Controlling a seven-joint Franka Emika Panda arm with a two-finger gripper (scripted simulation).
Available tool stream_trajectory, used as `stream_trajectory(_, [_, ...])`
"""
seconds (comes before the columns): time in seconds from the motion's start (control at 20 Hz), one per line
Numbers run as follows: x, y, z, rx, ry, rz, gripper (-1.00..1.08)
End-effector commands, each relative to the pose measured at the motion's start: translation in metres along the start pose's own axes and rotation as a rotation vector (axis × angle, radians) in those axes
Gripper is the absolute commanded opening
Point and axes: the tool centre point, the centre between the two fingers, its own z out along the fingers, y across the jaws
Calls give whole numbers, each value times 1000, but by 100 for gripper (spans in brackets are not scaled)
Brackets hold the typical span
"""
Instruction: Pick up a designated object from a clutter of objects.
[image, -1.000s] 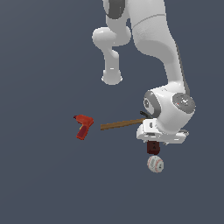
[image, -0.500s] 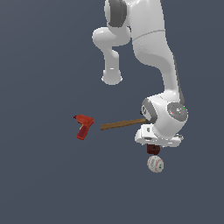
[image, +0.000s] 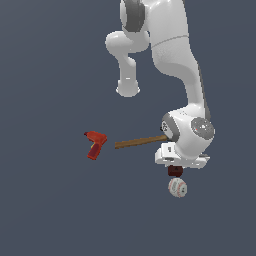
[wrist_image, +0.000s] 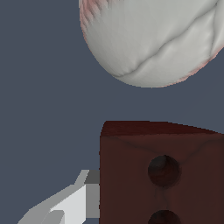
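The dark red-brown block sits directly under my hand, just above the white red-stitched baseball in the exterior view. My gripper has come down over the block and its fingers are mostly hidden behind the hand. In the wrist view the block fills the lower part, with two dark holes on its face. One light finger lies against the block's side; the other finger is out of sight. The baseball lies just beyond the block, with a gap between them.
A wooden-handled hammer lies with its handle pointing to the exterior view's left and its head hidden behind my wrist. A red toy drill lies further to the left. The robot's base stands behind.
My hand has come down over the block and shifted slightly to the exterior view's left. The objects have not moved.
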Motion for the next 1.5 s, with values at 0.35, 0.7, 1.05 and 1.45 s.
stream_trajectory(0.35, [1, 1, -8, 0, 0, 0, -100])
stream_trajectory(0.7, [4, 5, -46, 0, 0, 0, -100])
stream_trajectory(1.05, [9, 13, -115, 0, 0, 0, -100])
stream_trajectory(1.45, [18, 22, -210, 1, 0, -1, -100])
